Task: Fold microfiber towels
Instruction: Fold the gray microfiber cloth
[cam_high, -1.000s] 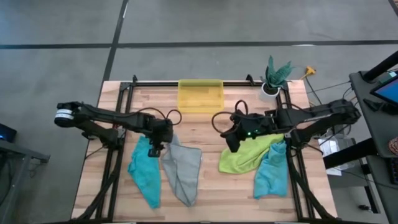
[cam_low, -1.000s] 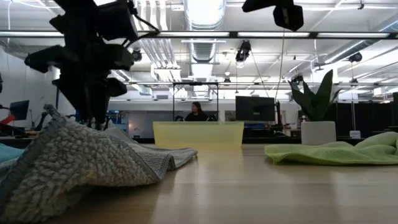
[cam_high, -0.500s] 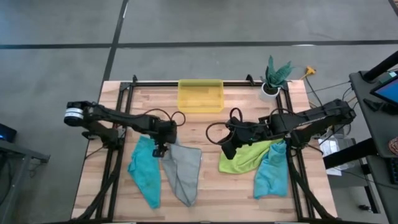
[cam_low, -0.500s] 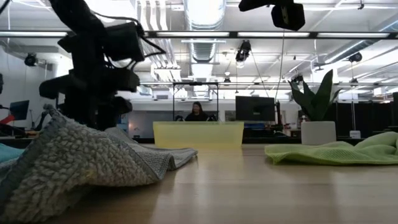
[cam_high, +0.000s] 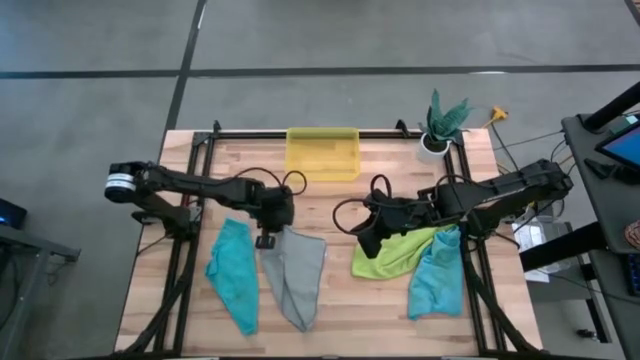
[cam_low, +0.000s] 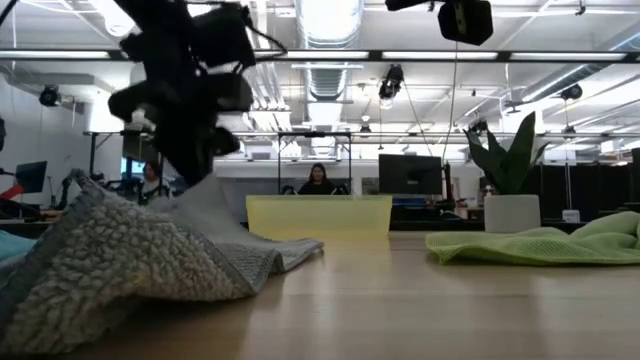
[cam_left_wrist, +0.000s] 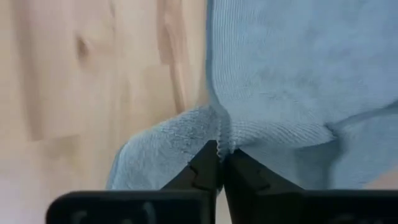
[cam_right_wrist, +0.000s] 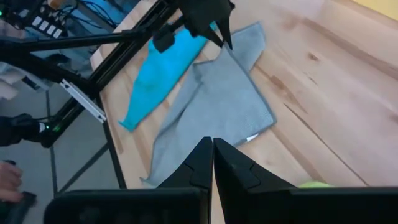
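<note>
Four towels lie on the wooden table. A teal towel (cam_high: 232, 275) and a grey towel (cam_high: 293, 275) are at the left. A lime green towel (cam_high: 398, 252) lies at the right, with a second teal towel (cam_high: 437, 282) overlapping its near right side. My left gripper (cam_high: 268, 237) is shut on the grey towel's far left corner. My right gripper (cam_high: 364, 241) hangs shut and holds nothing, above the bare wood just left of the lime towel. In the right wrist view it (cam_right_wrist: 212, 155) looks across at the grey towel (cam_right_wrist: 217, 106). My left gripper pinches the grey towel's far left corner (cam_left_wrist: 219, 132) between its two fingertips, on a bunched ridge of the cloth. The fingers come from above, slanting steeply down. The corner rises in a small peak (cam_low: 205, 195) under the fingers. The rest of the towel (cam_low: 110, 260) lies on the table.
A yellow translucent bin (cam_high: 322, 153) stands at the far middle of the table and a potted plant (cam_high: 440, 125) at the far right corner. Black frame rails (cam_high: 180, 270) run along both sides. Bare wood (cam_high: 335, 300) shows between the two pairs of towels.
My left gripper has moved a little toward the table's right edge, along the grey towel's far edge, and has taken hold of its far left corner. That corner now stands up in a peak, while the rest of the towel has stayed flat.
</note>
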